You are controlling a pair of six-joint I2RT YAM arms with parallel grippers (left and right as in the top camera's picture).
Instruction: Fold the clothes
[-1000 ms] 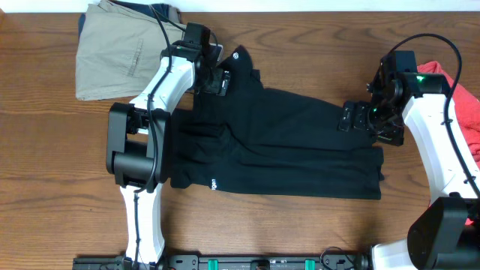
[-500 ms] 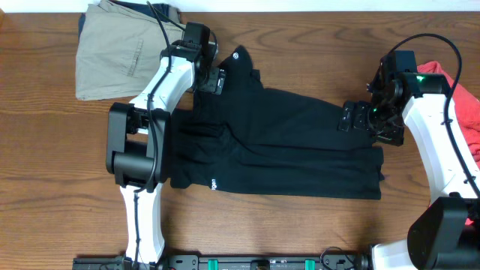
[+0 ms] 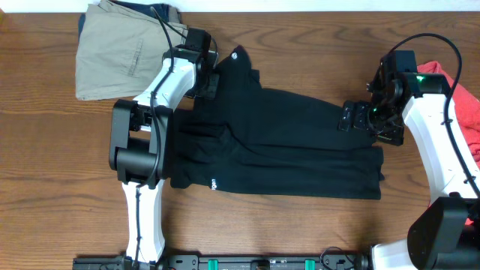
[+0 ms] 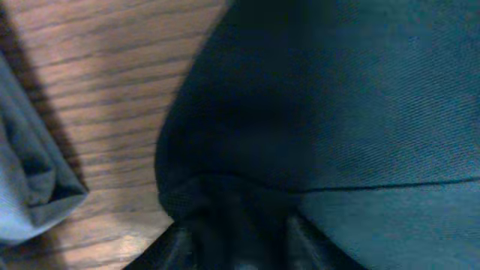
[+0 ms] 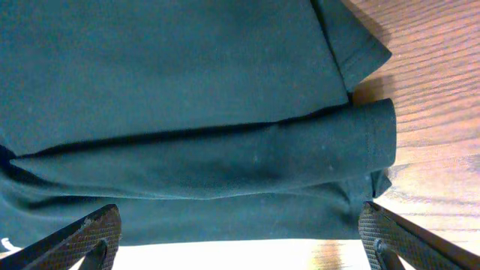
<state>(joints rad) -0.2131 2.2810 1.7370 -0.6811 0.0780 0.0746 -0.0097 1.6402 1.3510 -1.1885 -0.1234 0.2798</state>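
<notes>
Overhead even; L wrist dim, blurry; R glare.

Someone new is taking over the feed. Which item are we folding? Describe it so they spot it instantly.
On the wooden table, look at the centre. The black garment lies spread there, the largest cloth in view. Unlike the folded khaki trousers at top left and the red cloth at the right edge, it is plain black with small white marks.
</notes>
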